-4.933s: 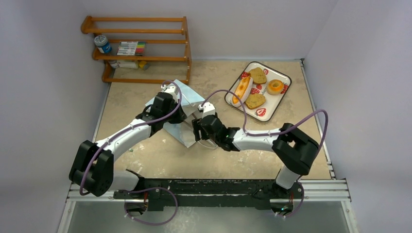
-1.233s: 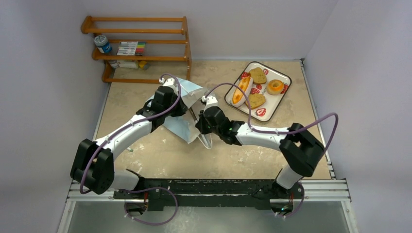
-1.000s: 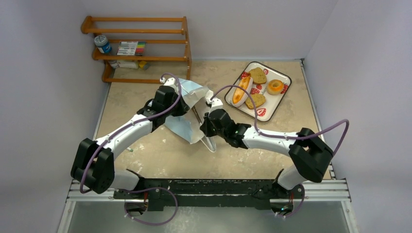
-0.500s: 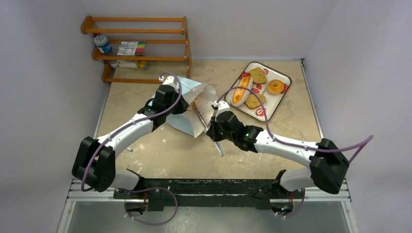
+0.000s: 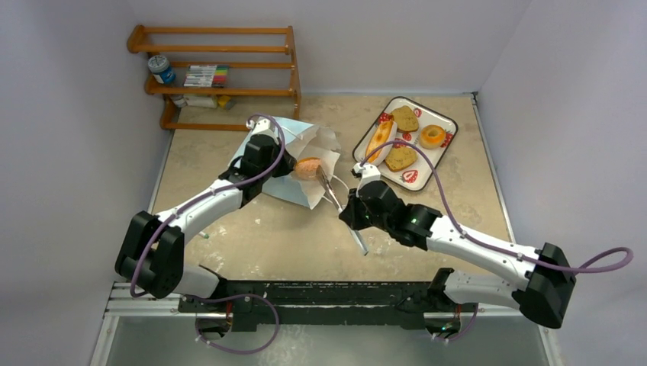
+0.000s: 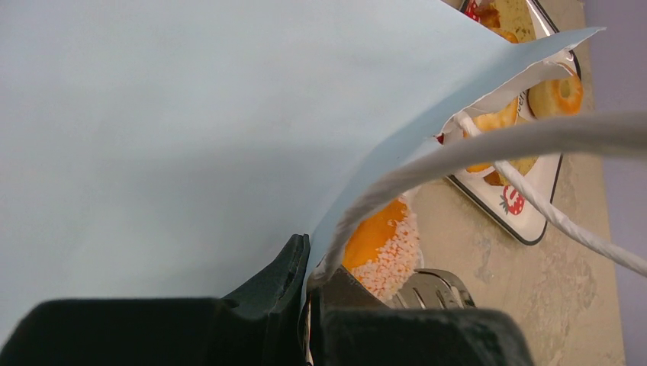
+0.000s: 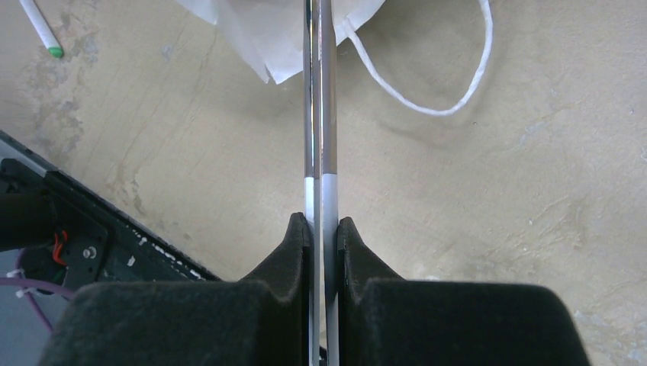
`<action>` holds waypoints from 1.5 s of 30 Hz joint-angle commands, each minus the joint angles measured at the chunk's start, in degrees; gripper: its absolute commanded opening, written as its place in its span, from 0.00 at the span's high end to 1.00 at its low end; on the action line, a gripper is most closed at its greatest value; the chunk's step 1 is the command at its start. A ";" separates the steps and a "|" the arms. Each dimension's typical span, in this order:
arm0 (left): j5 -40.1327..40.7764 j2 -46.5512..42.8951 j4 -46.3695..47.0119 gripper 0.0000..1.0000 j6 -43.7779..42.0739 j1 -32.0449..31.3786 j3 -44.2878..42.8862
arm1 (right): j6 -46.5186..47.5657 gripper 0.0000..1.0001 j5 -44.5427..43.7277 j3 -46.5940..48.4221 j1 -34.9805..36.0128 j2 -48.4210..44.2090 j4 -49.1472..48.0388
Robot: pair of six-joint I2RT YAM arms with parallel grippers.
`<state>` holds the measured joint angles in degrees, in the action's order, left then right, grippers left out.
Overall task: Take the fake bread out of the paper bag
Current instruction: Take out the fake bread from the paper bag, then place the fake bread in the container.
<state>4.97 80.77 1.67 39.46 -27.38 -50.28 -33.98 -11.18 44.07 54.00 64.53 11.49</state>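
Light blue paper bag (image 5: 294, 192) lies on its side, its rim pinched tight in the closed fingers of the left gripper (image 6: 307, 297). The right gripper (image 7: 322, 232) is clamped around metal tongs (image 7: 319, 114), which reach ahead of its fingers to the bag's mouth. An orange fake bread piece (image 5: 309, 168) sits there, seemingly at the tong tips.

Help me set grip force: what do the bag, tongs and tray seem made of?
The bag looks like matte light blue paper, white inside, and it creases sharply. The tongs look like bare shiny metal with white handle sleeves, maybe plastic. The tray is glossy white with a dark rim and printed strawberries: enamelled metal or plastic, I cannot tell.
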 commanded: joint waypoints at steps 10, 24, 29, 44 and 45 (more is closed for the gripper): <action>3.81 -2.27 5.78 1.00 2.93 0.64 2.20 | -1.85 1.00 -2.56 3.63 0.62 -7.07 4.99; 3.77 -3.86 5.00 1.00 2.36 1.14 4.12 | -2.38 1.00 -10.15 11.91 0.92 -9.51 12.28; 2.84 -4.05 4.44 1.00 1.88 1.59 4.26 | -3.55 1.00 -15.82 16.13 0.93 -8.75 15.49; -1.59 -5.05 4.29 1.00 -0.14 2.40 5.15 | -11.73 1.00 -31.51 21.94 -2.81 -1.72 25.23; -1.90 -5.28 4.03 1.00 -0.42 2.41 5.11 | -11.28 1.00 -30.88 21.55 -4.28 -1.63 24.47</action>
<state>5.06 78.00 4.60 40.80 -25.47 -45.23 -42.89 -36.84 63.64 53.43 62.61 36.38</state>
